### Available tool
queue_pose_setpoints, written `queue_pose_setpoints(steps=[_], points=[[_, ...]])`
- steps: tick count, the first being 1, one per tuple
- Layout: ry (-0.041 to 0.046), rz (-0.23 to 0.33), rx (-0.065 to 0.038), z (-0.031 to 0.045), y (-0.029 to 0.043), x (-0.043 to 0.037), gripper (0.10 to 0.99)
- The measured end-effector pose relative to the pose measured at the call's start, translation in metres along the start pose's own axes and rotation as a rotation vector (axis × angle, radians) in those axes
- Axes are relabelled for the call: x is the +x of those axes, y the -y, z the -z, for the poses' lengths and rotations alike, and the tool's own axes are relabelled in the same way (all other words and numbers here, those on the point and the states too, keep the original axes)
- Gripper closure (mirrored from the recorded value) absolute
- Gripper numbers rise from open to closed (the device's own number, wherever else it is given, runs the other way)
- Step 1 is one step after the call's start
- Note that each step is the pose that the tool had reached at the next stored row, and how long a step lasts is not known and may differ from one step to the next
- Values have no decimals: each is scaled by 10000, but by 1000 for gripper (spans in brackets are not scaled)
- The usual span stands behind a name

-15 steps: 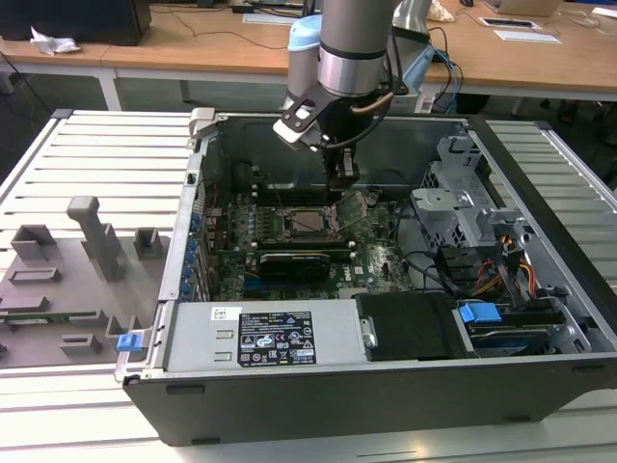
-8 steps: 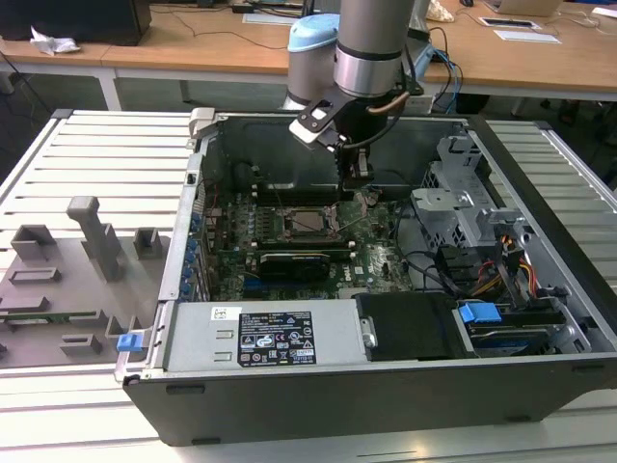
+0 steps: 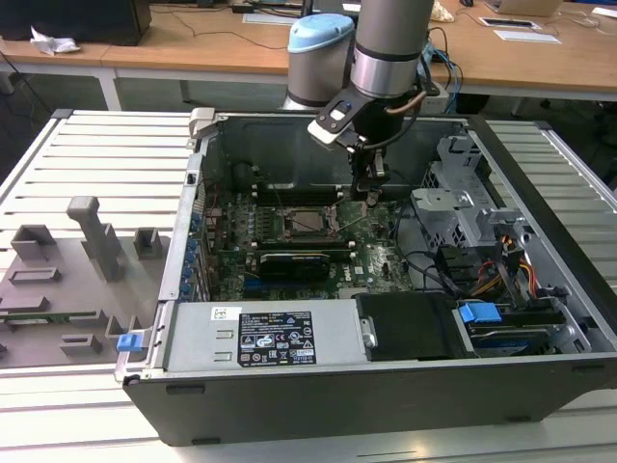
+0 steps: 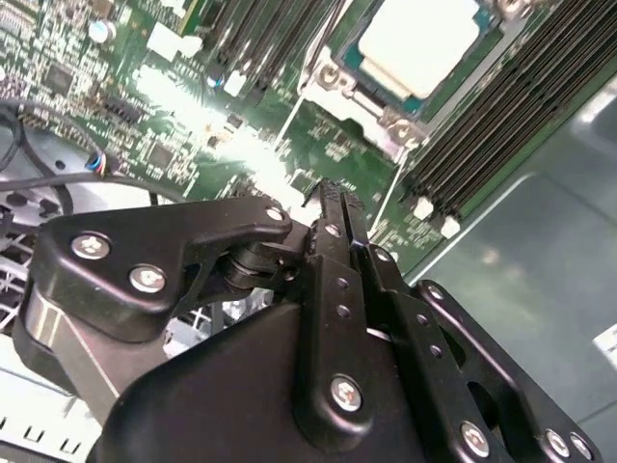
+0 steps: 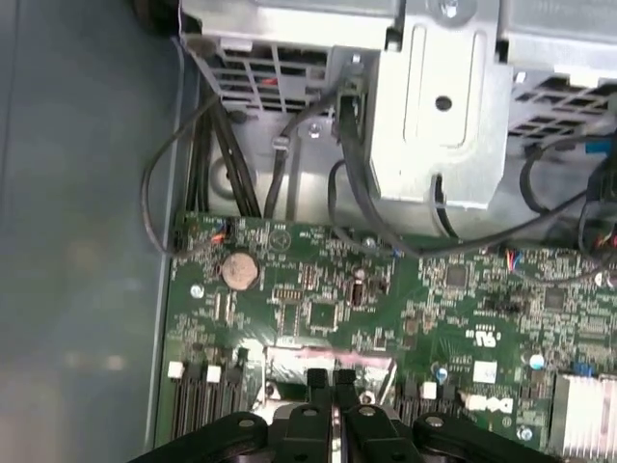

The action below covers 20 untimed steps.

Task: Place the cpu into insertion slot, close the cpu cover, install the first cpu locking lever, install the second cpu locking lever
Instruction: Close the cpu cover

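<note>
"Exterior view first: where's the gripper (image 3: 371, 188)?"

"Down inside the open computer case (image 3: 386, 410), low over the green motherboard (image 3: 381, 260), just to the exterior view's right of the insertion slot (image 3: 287, 223). The arm (image 3: 386, 48) comes in from above and hides whatever lies behind it."

"Fingers apart or together?"

"Nearly together. In both wrist views the two black fingers (image 4: 330, 227) sit close side by side with a narrow gap between them. Whether the tips touch the board I can't tell — the gripper's own body blocks that spot."

"And the cpu (image 3: 309, 222)?"

"Seated in the slot. In the second wrist view its pale metal face (image 4: 424, 39) is bright and washed out, and the picture edge cuts part of it off. The cpu cover (image 4: 357, 96) shows as a silvery frame beside that face; it seems to stand open, off the chip."

"The locking levers?"

"Too thin to make out with any confidence. In the exterior view a fine pale line runs near the slot's right side, below the fingers, but I can't say what it is."

"Anything else nearby?"

"Long black memory slots (image 4: 501, 106) run beside the socket. The first wrist view looks past the fingertips (image 5: 316, 378) at the board, a round coin cell (image 5: 240, 271), a metal drive cage (image 5: 443, 106) and dark cables (image 5: 159, 183) — the socket itself lies under the gripper there."
</note>
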State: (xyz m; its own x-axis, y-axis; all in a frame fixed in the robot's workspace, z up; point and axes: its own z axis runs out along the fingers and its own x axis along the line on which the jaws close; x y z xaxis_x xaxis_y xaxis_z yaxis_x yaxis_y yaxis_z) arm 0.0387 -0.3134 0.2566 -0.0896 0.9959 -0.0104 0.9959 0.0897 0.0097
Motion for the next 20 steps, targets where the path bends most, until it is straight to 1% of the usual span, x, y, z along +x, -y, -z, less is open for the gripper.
queue_pose_setpoints(steps=[1,5,6,9,14,18,20], points=[[2,2,0,0,-22,-1,922],[45,5,5,-4,-168,-1,922],[60,-8,7,-9,-192,1,922],[64,-45,7,-14,-226,0,922],[69,-45,12,-35,-310,-4,922],[72,-45,16,-95,-314,-3,922],[74,-45,17,-98,-296,-1,922]])
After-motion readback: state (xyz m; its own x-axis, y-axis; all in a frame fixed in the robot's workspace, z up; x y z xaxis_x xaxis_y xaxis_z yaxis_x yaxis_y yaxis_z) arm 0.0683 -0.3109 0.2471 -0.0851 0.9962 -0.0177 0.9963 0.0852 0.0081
